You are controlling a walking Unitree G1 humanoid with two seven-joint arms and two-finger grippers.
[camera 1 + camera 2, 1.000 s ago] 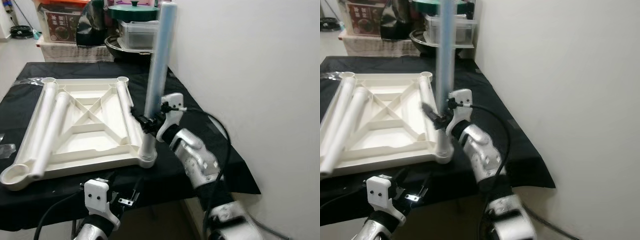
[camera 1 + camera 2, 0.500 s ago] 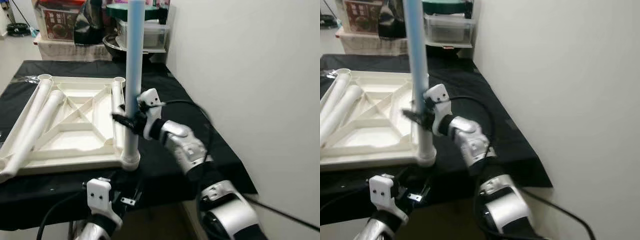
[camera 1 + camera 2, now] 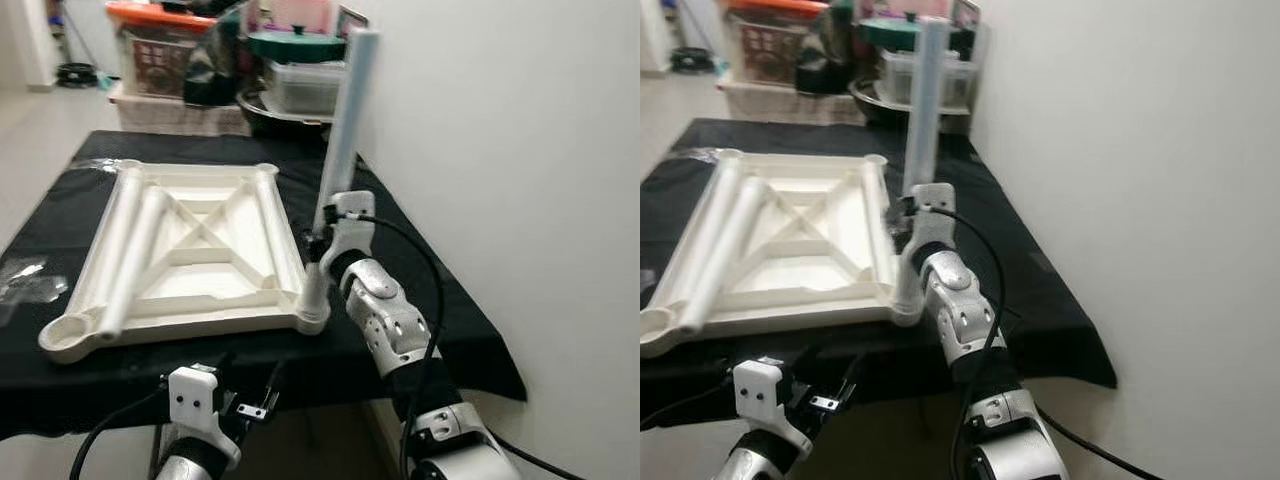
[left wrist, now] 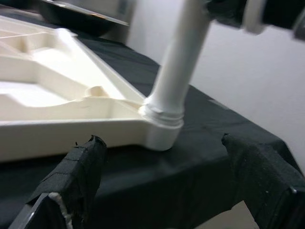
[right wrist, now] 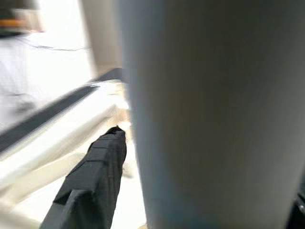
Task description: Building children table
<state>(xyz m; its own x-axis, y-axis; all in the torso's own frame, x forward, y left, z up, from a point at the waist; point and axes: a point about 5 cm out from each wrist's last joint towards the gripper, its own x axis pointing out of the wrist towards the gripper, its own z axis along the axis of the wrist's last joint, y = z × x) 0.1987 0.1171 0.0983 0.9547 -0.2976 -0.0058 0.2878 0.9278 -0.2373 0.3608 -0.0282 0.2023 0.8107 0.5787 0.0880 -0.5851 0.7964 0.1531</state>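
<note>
The upside-down cream plastic children's table top (image 3: pixel 190 250) lies left of frame centre on the black-covered desk (image 3: pixel 420 300). A long pale-blue plastic leg tube (image 3: pixel 340 160) stands nearly upright in the near right corner socket (image 3: pixel 312 318). The right tool (image 3: pixel 318 240) is clamped on this tube just above the socket. The left tool (image 4: pixel 162 191) hovers spread apart, below the desk's front edge at lower left.
</note>
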